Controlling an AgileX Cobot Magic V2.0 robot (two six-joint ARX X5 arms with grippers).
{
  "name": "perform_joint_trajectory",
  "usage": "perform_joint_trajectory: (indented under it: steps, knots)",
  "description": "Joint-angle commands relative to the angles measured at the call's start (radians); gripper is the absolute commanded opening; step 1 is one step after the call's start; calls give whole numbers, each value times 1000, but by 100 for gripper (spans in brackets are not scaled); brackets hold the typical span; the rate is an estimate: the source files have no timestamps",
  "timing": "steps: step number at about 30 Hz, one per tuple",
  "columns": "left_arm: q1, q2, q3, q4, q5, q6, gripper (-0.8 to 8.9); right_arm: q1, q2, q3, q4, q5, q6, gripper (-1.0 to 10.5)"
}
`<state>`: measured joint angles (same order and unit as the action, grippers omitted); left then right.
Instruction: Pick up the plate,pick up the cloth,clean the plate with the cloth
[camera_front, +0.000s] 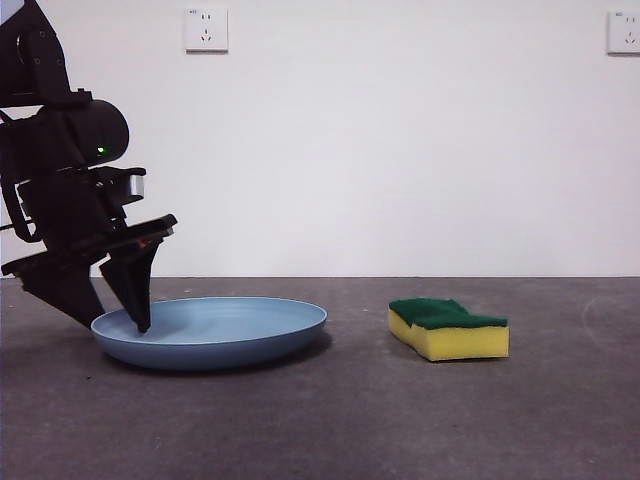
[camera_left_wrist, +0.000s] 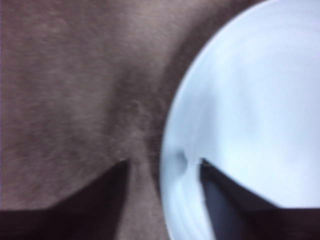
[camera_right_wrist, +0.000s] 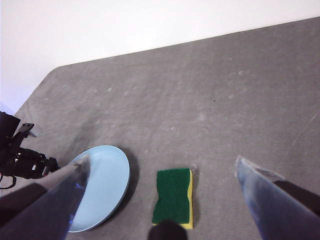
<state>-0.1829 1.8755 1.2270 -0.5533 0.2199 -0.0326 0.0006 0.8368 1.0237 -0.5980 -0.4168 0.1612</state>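
Barely started imo: the left gripper (camera_left_wrist: 162, 165) straddles the rim of the wide light blue plate (camera_front: 215, 330) near the dark table's (camera_front: 330, 420) left edge, jaws apart, nothing lifted. The yellow sponge with the green top (camera_front: 448, 328) sits untouched toward the right; the right gripper (camera_right_wrist: 162, 167) hangs open high above.

The plate (camera_front: 215, 333) sits on the table (camera_front: 340, 420). The left end effector (camera_left_wrist: 162, 167) is down at the plate's rim, with one jaw inside the plate and one jaw outside it over the table. The sponge (camera_front: 448, 328) lies on the table on the far side of the plate from the left end effector, well apart from it. The right end effector (camera_right_wrist: 162, 167) hangs high above the sponge, open wide.
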Motion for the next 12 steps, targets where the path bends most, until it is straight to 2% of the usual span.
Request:
perform_joint_trajectory:
  steps: [1,10,12]
  knots:
    - [-7,18,-14,-10,9,35,-8,7,3,2,4,0,5,500]
    - [-7,-79,5,-21,-13,38,-8,53,54,2,7,-4,-9,500]
    - [-7,-126,12,-24,-20,37,-8,70,69,2,14,-3,-44,500]
